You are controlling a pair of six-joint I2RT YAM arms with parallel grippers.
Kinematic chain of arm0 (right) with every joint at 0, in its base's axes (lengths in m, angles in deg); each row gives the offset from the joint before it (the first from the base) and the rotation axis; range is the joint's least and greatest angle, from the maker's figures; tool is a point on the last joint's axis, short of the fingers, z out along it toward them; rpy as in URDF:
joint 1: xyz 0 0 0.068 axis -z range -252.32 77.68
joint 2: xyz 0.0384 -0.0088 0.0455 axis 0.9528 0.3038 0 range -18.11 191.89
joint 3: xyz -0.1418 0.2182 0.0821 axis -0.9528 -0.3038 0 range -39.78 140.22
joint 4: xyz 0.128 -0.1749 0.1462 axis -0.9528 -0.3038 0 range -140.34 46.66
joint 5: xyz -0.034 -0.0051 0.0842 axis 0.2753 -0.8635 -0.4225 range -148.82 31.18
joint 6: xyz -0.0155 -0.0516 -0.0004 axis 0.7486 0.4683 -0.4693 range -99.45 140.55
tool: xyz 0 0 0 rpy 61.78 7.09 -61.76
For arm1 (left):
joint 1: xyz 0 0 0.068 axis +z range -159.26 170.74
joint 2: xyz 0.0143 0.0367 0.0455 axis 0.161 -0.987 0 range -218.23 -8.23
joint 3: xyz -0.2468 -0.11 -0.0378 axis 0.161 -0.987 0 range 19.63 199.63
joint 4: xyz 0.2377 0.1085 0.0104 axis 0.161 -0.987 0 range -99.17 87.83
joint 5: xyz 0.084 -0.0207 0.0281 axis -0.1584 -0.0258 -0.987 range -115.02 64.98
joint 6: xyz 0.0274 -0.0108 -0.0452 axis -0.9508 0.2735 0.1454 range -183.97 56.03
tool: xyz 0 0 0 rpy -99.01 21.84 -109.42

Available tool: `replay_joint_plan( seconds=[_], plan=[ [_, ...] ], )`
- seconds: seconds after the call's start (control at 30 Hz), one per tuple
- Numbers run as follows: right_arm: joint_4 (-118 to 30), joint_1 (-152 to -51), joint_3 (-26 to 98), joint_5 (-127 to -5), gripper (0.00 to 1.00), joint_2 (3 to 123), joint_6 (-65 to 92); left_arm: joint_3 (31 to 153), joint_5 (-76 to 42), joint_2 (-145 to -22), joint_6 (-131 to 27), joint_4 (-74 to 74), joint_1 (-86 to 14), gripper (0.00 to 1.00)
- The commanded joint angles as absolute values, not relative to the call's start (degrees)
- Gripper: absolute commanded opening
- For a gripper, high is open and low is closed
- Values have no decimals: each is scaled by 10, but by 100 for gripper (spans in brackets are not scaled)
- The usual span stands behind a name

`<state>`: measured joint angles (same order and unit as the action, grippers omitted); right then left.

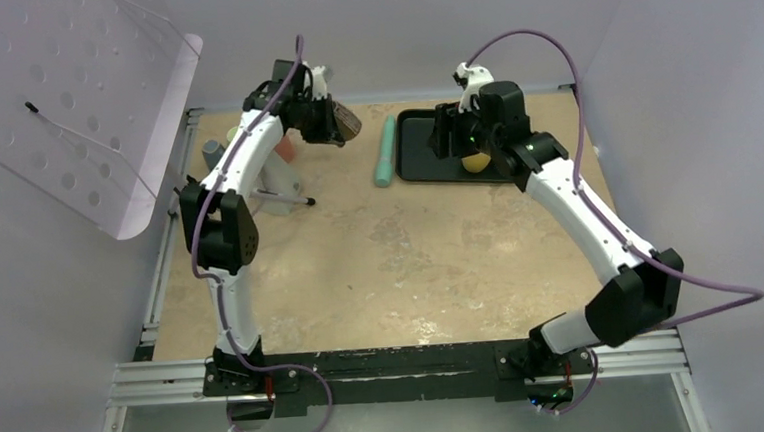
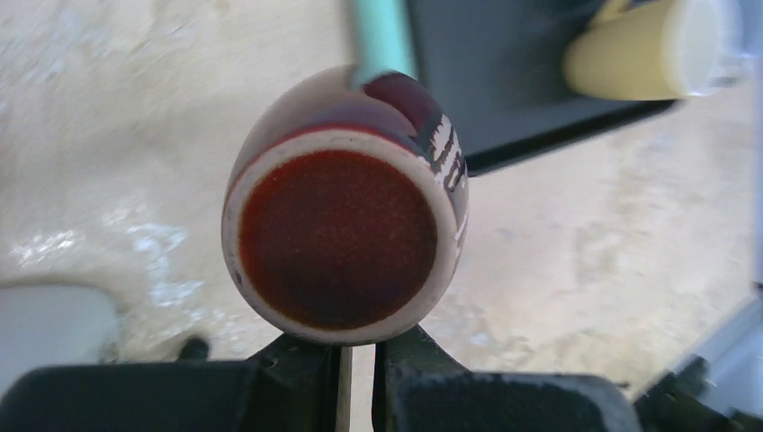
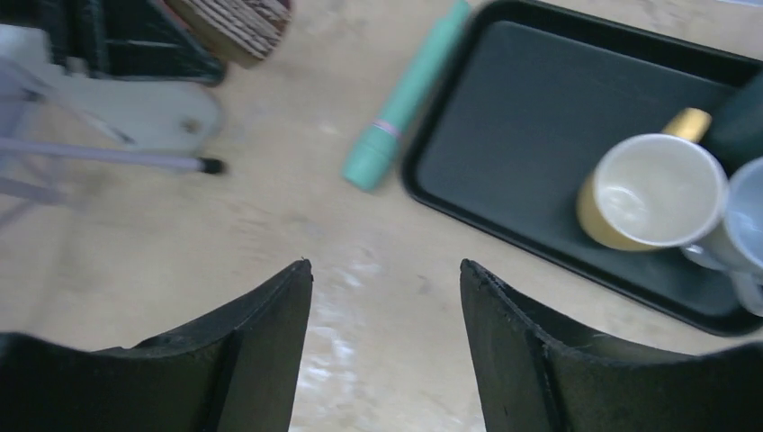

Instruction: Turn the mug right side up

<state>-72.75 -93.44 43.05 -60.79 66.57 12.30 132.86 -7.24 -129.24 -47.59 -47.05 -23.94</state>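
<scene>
Mottled beige table [image 1: 391,266] between grey walls [image 1: 396,25], black tray [image 1: 419,146] at the back. Left gripper [image 2: 357,349] pinches the red mug [image 2: 342,234]; right gripper [image 3: 387,274] hangs with jaws apart.

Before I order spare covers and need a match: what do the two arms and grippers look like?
The left arm and right arm have white shells, black joints. A purple cable trails each. The left gripper and right gripper have black fingers.

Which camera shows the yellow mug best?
The right wrist view: the yellow mug shows nearly whole, upright, mouth open. The left wrist view catches only a blurred side at its top corner; the top view shows a sliver beneath the right arm.
</scene>
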Motion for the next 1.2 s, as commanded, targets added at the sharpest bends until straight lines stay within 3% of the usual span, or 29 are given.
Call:
replay_joint_plan(
  seconds=[0.0, 0.17, 0.47, 0.77, 0.87, 0.9, 0.97, 1.03, 1.07, 1.17],
  plan=[
    [-490, -935, 354, -737, 65, 591, -42, 1390, 104, -1216, -452, -467, -241, 0],
    [-294, -934, 277, -806, 70, 583, -177, 1423, 219, -1192, -375, -449, -245, 0],
    [-101, -935, 231, -865, 71, 620, -333, 1436, 299, -1163, -318, -452, -281, 0],
    [4, -934, 229, -876, 64, 655, -401, 1400, 345, -1148, -278, -425, -304, 0],
    [52, -934, 234, -877, 43, 666, -423, 1384, 354, -1143, -280, -424, -311, 0],
    [59, -934, 240, -874, 26, 668, -424, 1377, 356, -1143, -278, -423, -311, 0],
    [60, -934, 249, -877, 3, 670, -421, 1369, 353, -1142, -285, -425, -311, 0],
    [25, -930, 254, -865, 0, 661, -396, 1366, 340, -1142, -306, -436, -311, 0],
    [-7, -925, 257, -852, 0, 654, -377, 1369, 328, -1143, -330, -450, -311, 2],
    [-139, -910, 279, -805, 0, 638, -273, 1389, 195, -1143, -440, -536, -309, 78]
  ],
)
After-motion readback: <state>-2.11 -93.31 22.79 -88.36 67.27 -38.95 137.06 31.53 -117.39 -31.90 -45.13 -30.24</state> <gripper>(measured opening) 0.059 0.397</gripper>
